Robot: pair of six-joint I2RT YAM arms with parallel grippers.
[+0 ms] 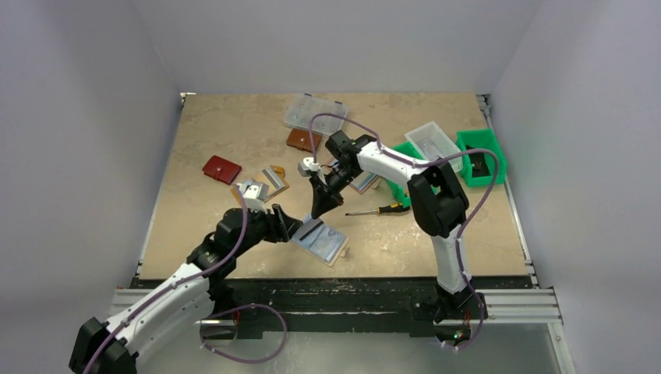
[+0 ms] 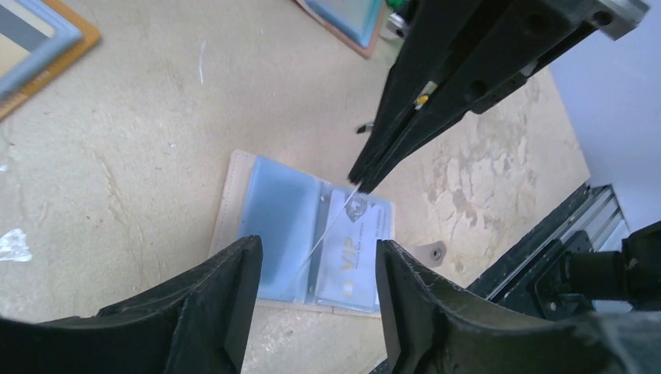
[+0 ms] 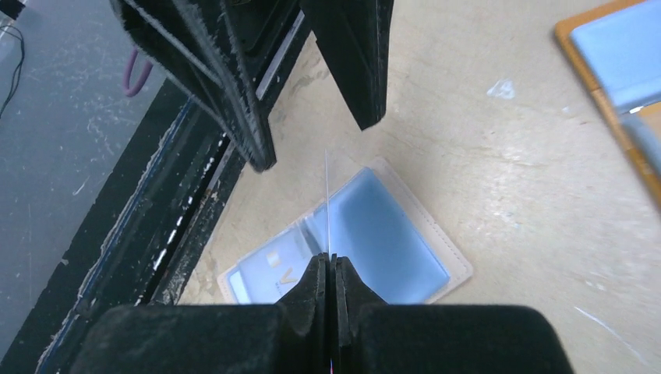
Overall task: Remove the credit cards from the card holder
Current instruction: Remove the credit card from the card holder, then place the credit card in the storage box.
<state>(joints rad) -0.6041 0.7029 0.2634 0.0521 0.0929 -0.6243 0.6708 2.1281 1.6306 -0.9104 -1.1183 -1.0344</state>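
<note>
— While your right gripper (image 1: 319, 209) hangs nose-down over the card holder (image 1: 321, 241), which lies open near the middle of the table's (image 1: 234, 132) near edge, what worries you from above?

— The left gripper (image 1: 302, 230) reaches in low from the left, its tip just beside the card holder. Both arms crowd one spot, so you could knock them together.

— And from the left wrist?

— Your left fingers (image 2: 226, 304) stand apart, gripping nothing, with the card holder (image 2: 273, 218) showing between them. The right jaws are clenched on a thin card (image 2: 319, 234), seen edge-on, slanting down toward that gap. I judge the pinch takes only the card's end, so a quick swing could let it slip or bend. A VIP card (image 2: 355, 249) sits in the pocket on the side toward the table's near edge, so the job is not finished.

— From the right wrist?

— The fingers (image 3: 312, 288) press tight together, the card's edge standing out from between them toward the left fingers. Nothing pins the card holder below, so it could slide when you go for the next card.
</note>
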